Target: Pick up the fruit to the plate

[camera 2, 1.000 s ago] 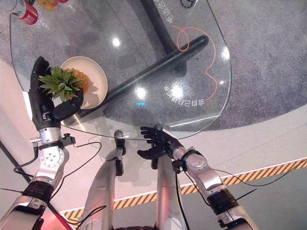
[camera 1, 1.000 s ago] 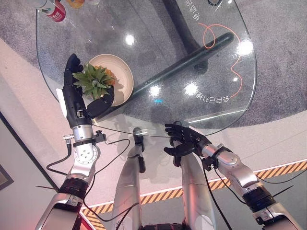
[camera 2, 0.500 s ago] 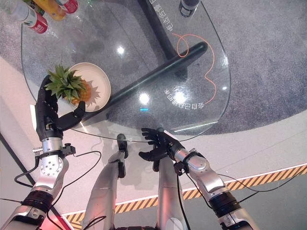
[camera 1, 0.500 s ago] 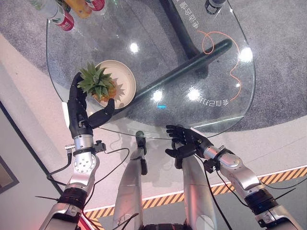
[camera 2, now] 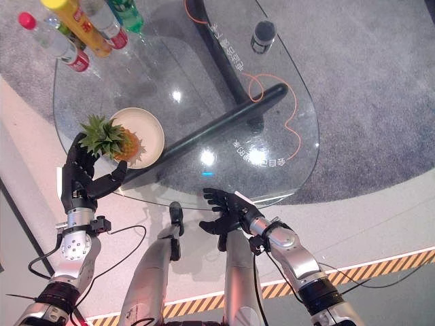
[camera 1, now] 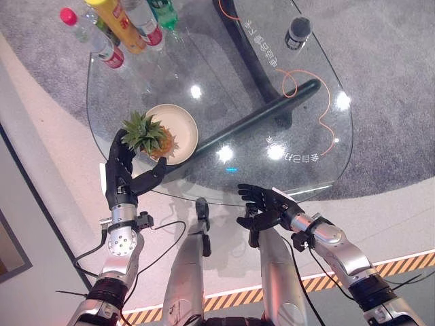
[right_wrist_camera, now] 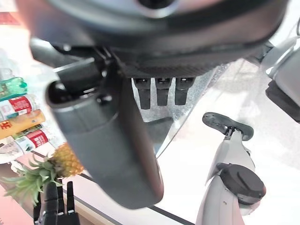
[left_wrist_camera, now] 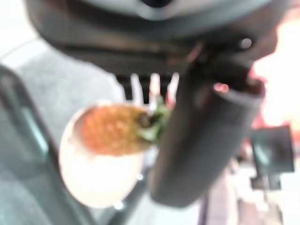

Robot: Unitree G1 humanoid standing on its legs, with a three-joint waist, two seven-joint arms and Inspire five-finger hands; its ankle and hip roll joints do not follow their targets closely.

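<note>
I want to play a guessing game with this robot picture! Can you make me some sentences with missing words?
1. The fruit lying on the plate is a ____.
2. The plate sits on a round table made of clear ____.
3. The hand nearest the fruit is the robot's ____ hand, with its fingers spread.
4. Standing at the table's far edge is a group of ____.

Missing words: pineapple; glass; left; bottles.

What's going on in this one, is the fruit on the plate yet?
Yes, by the look of it. The pineapple lies on the cream plate on the glass table, leaves to the left. The left hand is open just near of it, fingers beside the leaves, not gripping. The right hand hangs open at the table's near edge, holding nothing.
</note>
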